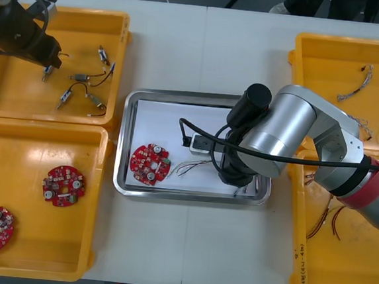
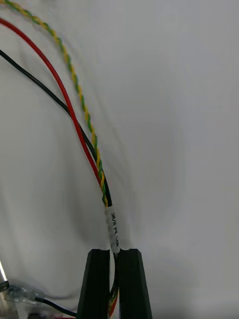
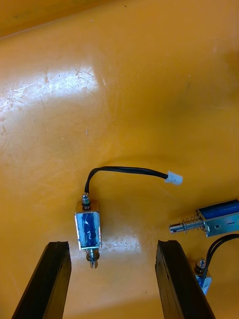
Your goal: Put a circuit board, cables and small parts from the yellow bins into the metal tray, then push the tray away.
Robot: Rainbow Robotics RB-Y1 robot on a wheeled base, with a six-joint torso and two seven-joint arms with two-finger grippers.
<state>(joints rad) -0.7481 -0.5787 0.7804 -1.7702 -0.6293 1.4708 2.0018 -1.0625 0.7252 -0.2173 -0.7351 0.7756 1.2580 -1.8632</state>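
The metal tray [image 1: 127, 136], white inside, holds a round red circuit board [image 1: 150, 163] and loose cable ends [image 1: 191, 166]. My right arm [image 1: 269, 139] reaches over the tray's right part. In the right wrist view my right gripper [image 2: 114, 256] is just opening around a cable bundle [image 2: 84, 129] of red, black and twisted yellow-green wires with a white label, just above the white tray floor. My left gripper [image 3: 113, 279] stands open over the far left yellow bin [image 1: 7, 96], with a small metal part [image 3: 88, 230] with a black lead lying between its fingers [image 3: 50, 279].
More small metal parts [image 1: 81, 86] lie in the far left bin; one [image 3: 214, 222] is beside my left gripper. Two red circuit boards [image 1: 63, 185] are in the near left bin [image 1: 27, 254]. Right bins hold twisted cables [image 1: 357, 83] and red and yellow cables [image 1: 325, 220].
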